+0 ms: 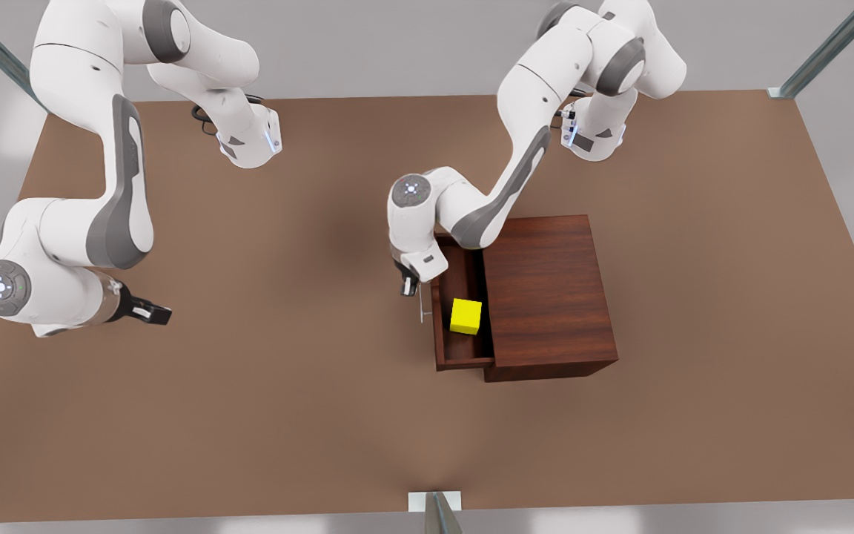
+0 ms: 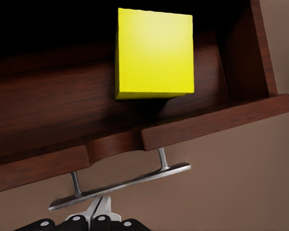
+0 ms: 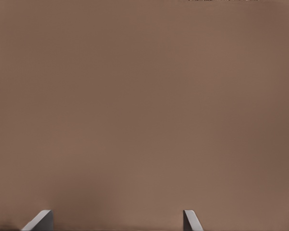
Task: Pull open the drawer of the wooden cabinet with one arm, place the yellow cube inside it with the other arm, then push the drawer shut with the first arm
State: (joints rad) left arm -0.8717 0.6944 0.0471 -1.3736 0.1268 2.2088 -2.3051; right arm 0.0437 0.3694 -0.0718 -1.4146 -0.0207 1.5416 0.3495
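Observation:
The wooden cabinet stands right of the table's centre in the front view. Its drawer is pulled partly out toward the front view's left. Inside it, on the floor, lies the yellow cube, which looks large in the left wrist view. My left gripper is shut, its fingertips together right at the silver bar handle on the drawer front. Whether they touch the bar I cannot tell. My right gripper waits open over bare table at the front view's far left, fingertips wide apart.
The brown table has free room on every side of the cabinet. Metal frame posts stand at the table's edges and corners. Both arm bases sit along the far edge.

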